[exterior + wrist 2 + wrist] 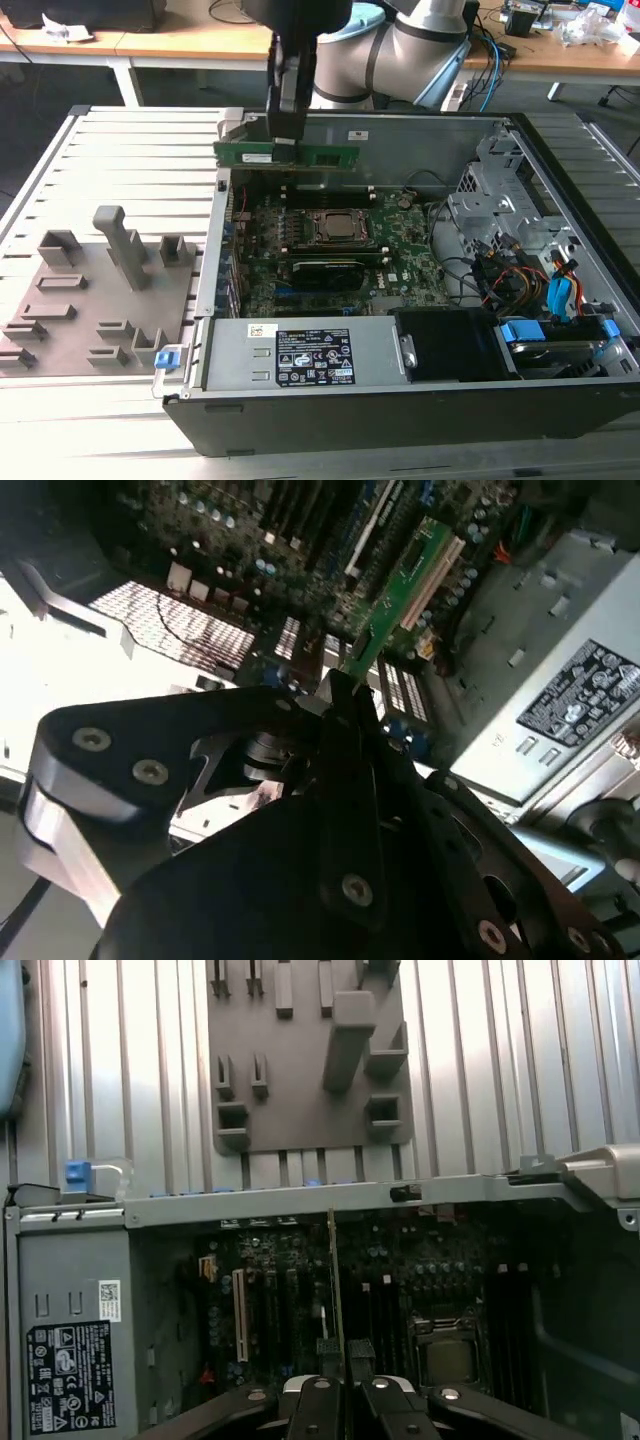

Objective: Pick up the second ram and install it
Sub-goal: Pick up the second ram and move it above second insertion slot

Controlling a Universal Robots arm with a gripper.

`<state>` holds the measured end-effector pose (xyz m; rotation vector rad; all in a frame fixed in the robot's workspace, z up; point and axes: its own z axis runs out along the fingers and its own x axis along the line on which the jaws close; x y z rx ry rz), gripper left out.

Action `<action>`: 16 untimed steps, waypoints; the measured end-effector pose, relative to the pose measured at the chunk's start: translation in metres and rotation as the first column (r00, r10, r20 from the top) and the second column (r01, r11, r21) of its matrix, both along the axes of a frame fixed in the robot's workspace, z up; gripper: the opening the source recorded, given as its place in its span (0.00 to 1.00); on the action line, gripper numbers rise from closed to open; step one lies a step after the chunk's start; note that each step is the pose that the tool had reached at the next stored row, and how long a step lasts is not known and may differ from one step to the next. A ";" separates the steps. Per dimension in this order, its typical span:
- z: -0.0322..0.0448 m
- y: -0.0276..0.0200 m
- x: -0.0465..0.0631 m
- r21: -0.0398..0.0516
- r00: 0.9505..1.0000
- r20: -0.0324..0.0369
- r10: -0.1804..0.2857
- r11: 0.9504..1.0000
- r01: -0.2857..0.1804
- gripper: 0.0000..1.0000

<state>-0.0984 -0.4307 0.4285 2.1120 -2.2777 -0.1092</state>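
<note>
The second ram [300, 155], a long green stick, hangs level above the back left rim of the open computer case [560, 170]. My gripper [285, 140] comes down from above and is shut on its upper edge. In the second wrist view the ram [405, 580] juts out from between the black fingers [350, 740] over the motherboard. In the first wrist view the ram [333, 1270] shows edge-on as a thin line running out from my gripper [345, 1352]. Below it lies the motherboard [400, 235] with its processor socket [335, 227].
A black card [325, 272] sits in front of the socket. The power supply [300, 355] fills the case's near side, with a drive cage and cables [520, 260] at the exterior view's right. A grey fixture plate [90, 300] with posts lies at the left.
</note>
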 end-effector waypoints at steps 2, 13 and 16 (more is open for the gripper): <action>-0.0011 0.0087 0.004 0.000 1.000 0.000 0.000 1.000 0.000 0.14; -0.0091 0.0522 0.038 0.000 1.000 -0.004 0.000 1.000 0.000 0.14; -0.0112 0.0564 0.051 0.000 1.000 -0.007 0.000 1.000 0.000 0.14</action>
